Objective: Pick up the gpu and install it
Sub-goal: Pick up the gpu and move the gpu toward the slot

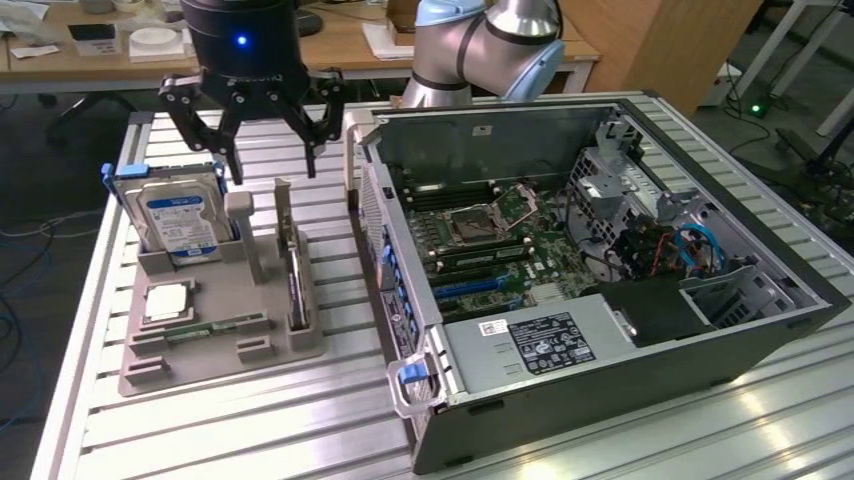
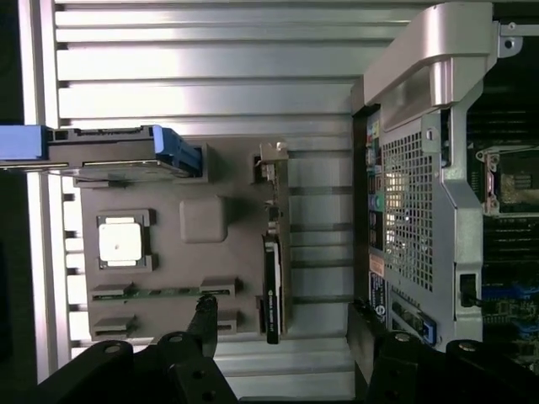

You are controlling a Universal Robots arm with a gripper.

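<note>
Gpu upright nr HDD w/ blue-white label

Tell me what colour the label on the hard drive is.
Blue and white. The label on the hard drive shows best in the exterior view.

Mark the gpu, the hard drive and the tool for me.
gpu [image 1: 295,288], exterior view, middle of the upright card.
hard drive [image 1: 180,222], exterior view, its blue-white label.
tool [image 1: 274,170], exterior view, midway between its open fingertips.
</note>
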